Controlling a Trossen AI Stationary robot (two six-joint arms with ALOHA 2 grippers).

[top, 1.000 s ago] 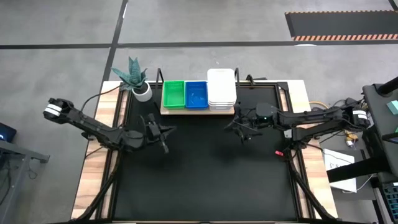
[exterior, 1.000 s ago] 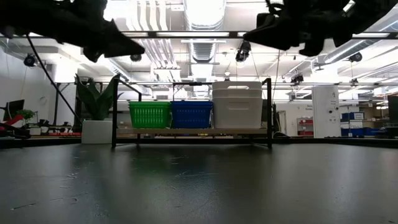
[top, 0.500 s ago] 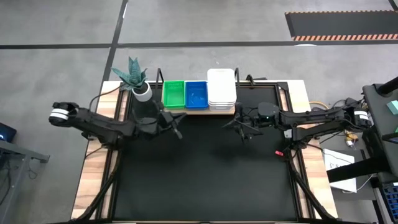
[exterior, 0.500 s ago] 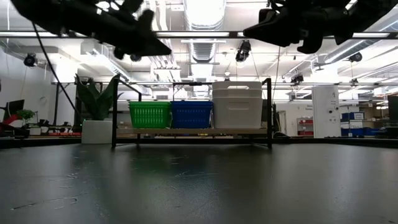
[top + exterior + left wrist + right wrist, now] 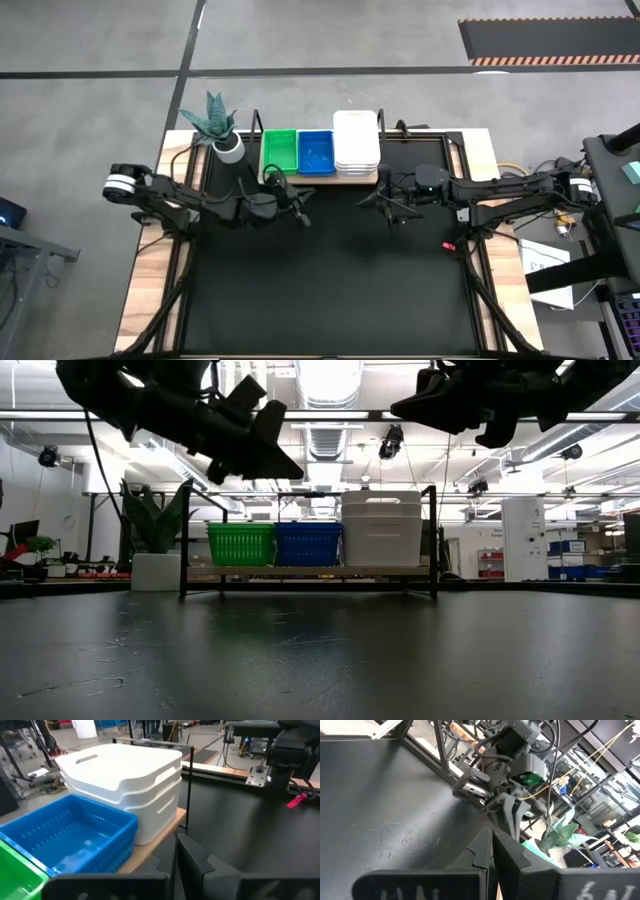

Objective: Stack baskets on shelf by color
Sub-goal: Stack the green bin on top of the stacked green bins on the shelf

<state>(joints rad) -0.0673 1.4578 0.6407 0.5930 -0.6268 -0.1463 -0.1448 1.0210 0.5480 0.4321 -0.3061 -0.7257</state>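
shelf: small wood shelf [image 5: 318, 178] with black posts sits at the far edge of the tabletop [image 5: 330, 290], holding all the baskets in view
green baskets: green stack [image 5: 279, 151] at the shelf end nearest the plant pot [image 5: 230, 148]; count in stack can't be told
blue baskets: blue stack [image 5: 316, 152] in the middle, touching green on one side and white on the other; count unclear
white baskets: white stack [image 5: 356, 141] at the other end, tallest pile; three nested layers show in the left wrist view
left gripper: left gripper [image 5: 299, 207] hovers above the tabletop just in front of the green and blue stacks, fingers closed, holding nothing
right gripper: right gripper [image 5: 385, 203] hovers above the tabletop in front of the white stack, fingers closed, empty
loose baskets: none seen on the tabletop in any view
progress: looks done or as good as done, colors sorted into three side-by-side stacks
left to do: likely nothing but pulling the arms back
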